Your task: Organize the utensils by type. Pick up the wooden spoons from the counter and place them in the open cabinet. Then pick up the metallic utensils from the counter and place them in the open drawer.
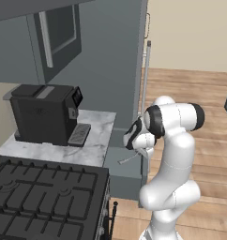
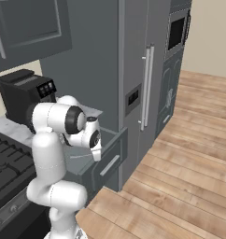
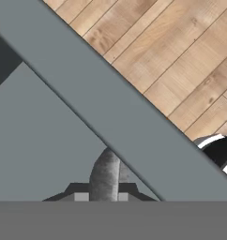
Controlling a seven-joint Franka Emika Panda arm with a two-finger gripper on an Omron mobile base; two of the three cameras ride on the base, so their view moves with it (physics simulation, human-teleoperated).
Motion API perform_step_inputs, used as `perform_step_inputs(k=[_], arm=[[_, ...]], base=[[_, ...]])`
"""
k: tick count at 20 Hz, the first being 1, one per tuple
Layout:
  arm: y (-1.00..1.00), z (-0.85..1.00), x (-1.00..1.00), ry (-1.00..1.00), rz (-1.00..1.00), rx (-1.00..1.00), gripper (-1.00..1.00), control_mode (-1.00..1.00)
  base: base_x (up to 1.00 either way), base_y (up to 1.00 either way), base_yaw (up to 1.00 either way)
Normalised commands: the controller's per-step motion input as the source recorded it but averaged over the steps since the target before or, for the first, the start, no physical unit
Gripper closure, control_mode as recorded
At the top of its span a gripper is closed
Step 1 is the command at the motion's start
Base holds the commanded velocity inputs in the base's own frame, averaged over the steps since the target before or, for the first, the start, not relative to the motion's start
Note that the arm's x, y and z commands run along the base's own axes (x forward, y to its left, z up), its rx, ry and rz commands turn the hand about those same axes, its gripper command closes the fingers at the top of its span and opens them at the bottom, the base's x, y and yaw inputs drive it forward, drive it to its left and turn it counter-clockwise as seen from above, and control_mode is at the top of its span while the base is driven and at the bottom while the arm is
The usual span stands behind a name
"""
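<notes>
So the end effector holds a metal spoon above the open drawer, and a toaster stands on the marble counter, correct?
Not a toaster: in the left base view a black coffee machine stands on the marble counter. The end effector does hold a metal spoon above the open drawer.

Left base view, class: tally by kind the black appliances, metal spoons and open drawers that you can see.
Boxy black coffee machine: 1
Black gas stove with grates: 1
Thin silver-grey metal spoon: 1
Open dark grey drawer: 1
Total: 4

Wooden plank floor (image 2: pixel 189 154), beige wall (image 1: pixel 195 33)
</notes>
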Motion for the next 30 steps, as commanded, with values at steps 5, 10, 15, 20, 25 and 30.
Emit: perform_step_inputs(k=[5, 10, 15, 20, 25, 30], arm=[[-0.85, -0.68, -0.28, 0.00, -0.12, 0.00, 1.00, -1.00], [-0.87, -0.56, -0.28, 0.00, -0.13, 0.00, 1.00, -1.00], [-0.87, -0.51, -0.24, 0.00, -0.14, 0.00, 1.00, -1.00], [-0.66, -0.44, -0.11, 0.00, -0.14, 0.00, 1.00, -1.00], [-0.13, -0.24, 0.00, 0.00, -0.11, 0.00, 1.00, -1.00], [0.23, 0.12, 0.00, 0.00, -0.02, 0.00, 1.00, -1.00]], base=[[0.00, 0.00, 0.00], [0.00, 0.00, 0.00], [0.00, 0.00, 0.00], [0.00, 0.00, 0.00], [0.00, 0.00, 0.00], [0.00, 0.00, 0.00]])
